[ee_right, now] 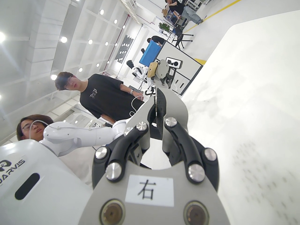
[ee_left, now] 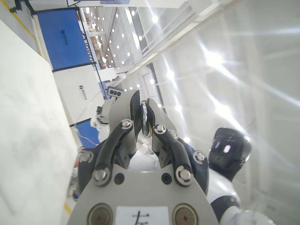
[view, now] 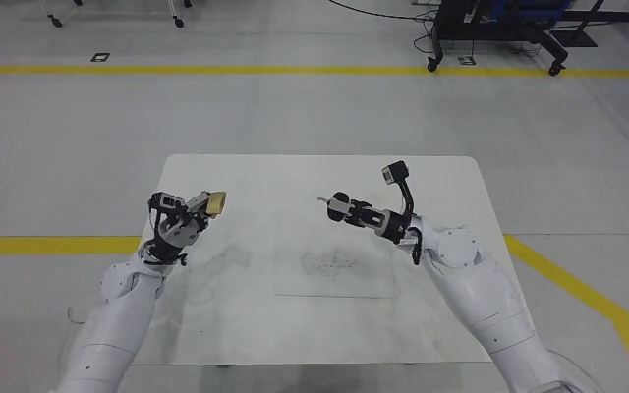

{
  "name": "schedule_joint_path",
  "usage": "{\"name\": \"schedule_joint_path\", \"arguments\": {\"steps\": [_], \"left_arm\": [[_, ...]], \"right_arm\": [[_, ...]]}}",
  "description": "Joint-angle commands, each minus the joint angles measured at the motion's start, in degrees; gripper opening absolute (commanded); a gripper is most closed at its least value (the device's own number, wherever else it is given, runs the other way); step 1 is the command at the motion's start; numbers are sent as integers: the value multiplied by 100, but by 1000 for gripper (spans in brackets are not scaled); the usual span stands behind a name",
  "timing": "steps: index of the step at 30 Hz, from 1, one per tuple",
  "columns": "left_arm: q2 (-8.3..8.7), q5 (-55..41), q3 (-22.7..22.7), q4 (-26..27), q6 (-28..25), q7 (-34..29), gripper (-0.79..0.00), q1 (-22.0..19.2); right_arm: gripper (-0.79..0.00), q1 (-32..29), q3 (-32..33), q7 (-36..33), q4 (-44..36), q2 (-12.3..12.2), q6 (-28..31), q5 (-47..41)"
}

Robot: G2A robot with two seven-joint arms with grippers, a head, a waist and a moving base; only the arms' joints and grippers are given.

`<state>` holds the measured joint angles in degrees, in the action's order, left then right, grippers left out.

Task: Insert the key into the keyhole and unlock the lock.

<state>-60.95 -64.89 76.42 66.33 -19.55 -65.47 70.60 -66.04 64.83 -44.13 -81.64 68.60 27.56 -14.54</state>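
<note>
Above the table (view: 246,324), key (view: 323,201) points toward lock (view: 215,202).

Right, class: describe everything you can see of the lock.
The lock is a small padlock with a brass-coloured body and a shiny metal part, likely the shackle. The left gripper is shut on that end, holding the lock above the table's left part, body pointing away from the gripper. It is apart from the key in the right gripper. Its keyhole cannot be made out.
</note>
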Motion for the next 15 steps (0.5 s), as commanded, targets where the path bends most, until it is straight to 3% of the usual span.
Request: {"name": "schedule_joint_path", "arguments": {"steps": [1,2,7,15], "left_arm": [[-1,-121,-77,-112,1065,-16,-785,-186],[7,31,-65,-153,1092,-4,-785,-299],[-43,-99,-347,-324,2355,-420,-785,-684],[-74,-103,-451,-227,2505,-242,-785,-605]], "right_arm": [[-785,63,-111,251,-9,37,-43,57],[-785,84,-171,308,-41,54,-58,62],[-785,110,-223,391,-111,75,-66,50],[-785,73,-248,404,-116,77,-159,37]]}}
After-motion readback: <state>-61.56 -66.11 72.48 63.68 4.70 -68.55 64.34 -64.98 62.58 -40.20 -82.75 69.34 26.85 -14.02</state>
